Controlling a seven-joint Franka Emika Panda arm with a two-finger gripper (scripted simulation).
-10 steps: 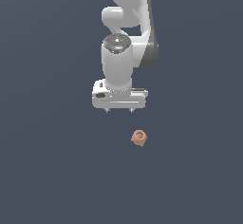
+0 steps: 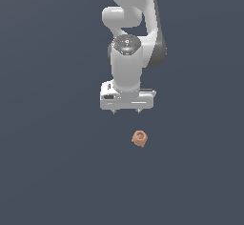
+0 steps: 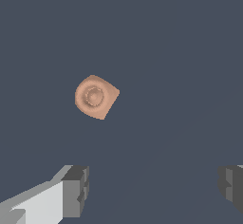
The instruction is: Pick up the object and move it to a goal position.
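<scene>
The object [image 2: 139, 138] is a tiny orange-brown blocky piece with a round ring-like hole on top, lying on the dark grey floor. It also shows in the wrist view [image 3: 96, 96]. My white gripper [image 2: 126, 111] hangs above the floor, pointing down, a little to the exterior view's left of the object and apart from it. Its jaws stand wide apart with nothing between them. In the wrist view the gripper [image 3: 154, 187] shows two grey fingertips [image 3: 76, 190], and the object lies outside the gap between them.
The flat dark grey floor [image 2: 52, 171] fills the scene. The white arm [image 2: 131, 19] rises behind the gripper at the top of the exterior view.
My gripper has shifted slightly to the exterior view's right, closer to the object. The object has not moved.
</scene>
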